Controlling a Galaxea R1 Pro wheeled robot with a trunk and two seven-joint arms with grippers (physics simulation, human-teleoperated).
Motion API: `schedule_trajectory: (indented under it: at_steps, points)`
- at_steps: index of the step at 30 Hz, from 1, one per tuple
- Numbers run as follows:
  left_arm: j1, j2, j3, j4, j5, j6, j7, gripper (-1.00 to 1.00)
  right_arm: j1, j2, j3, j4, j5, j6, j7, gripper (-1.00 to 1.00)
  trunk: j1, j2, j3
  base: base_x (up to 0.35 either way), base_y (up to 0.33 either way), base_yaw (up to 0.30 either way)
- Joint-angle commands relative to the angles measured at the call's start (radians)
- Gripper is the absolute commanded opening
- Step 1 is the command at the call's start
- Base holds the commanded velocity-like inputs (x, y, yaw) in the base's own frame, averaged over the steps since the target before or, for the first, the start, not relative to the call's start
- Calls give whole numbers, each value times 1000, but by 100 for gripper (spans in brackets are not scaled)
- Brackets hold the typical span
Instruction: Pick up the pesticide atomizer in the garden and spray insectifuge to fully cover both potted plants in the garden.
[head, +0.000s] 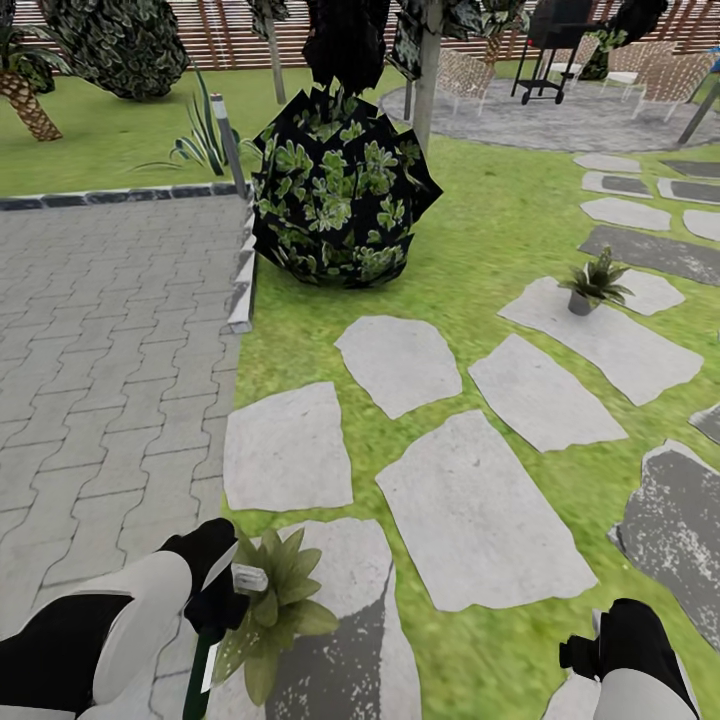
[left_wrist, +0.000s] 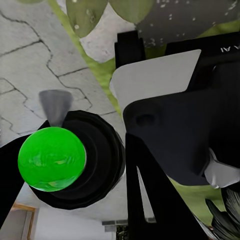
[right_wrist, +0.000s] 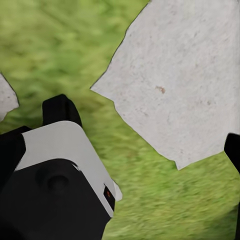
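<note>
1. Head view: the left tool (head: 215, 605) sits low at the left, clamped around the slim dark green pesticide atomizer with its pale grey-white trigger head (head: 243, 580). The bottle's green body runs down out of the frame. In this view its head only overlaps the leaves of the near small potted plant, a rosette of pointed olive-green leaves (head: 275, 610), which stands on an irregular grey stepping stone (head: 350, 640) at the edge of the grey block paving (head: 100, 380). The second small olive-green potted plant in a tiny grey pot (head: 594, 282) stands well apart, up at the right on another stone in the green lawn (head: 490, 250). A big dark round bush (head: 340, 195) rises between paving and stones. The brown slatted fence (head: 220, 30) runs behind. The right tool (head: 610, 640) hangs low at the right; whether it is spread, I cannot tell here.

2. Left wrist view: the black tool body is near the lens beside a bright green round cap in a black ring (left_wrist: 51, 158), over paving and leaf tips.

3. Right wrist view: one black finger (right_wrist: 61, 109) and another at the far edge stand spread, nothing between them, above grass and a pale stone (right_wrist: 185, 80).
</note>
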Motion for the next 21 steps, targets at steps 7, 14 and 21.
schedule_trajectory:
  at_steps: [7, 14, 21]
  points:
    - [0, 0, -4, -2, -9, 3, -11, -100, -1, 1, -4, -2, 11, -1, 10, 100, 0, 0, 10, 3, 0, 0]
    - [0, 0, -6, -2, -10, 1, -12, -100, -1, 1, -4, -1, 11, -1, 10, 100, 0, 0, 12, 0, 0, 0]
    - [0, 0, -5, -3, -10, 0, -12, -100, -1, 1, -4, -1, 11, -1, 10, 100, -4, 7, 15, 0, 0, 0]
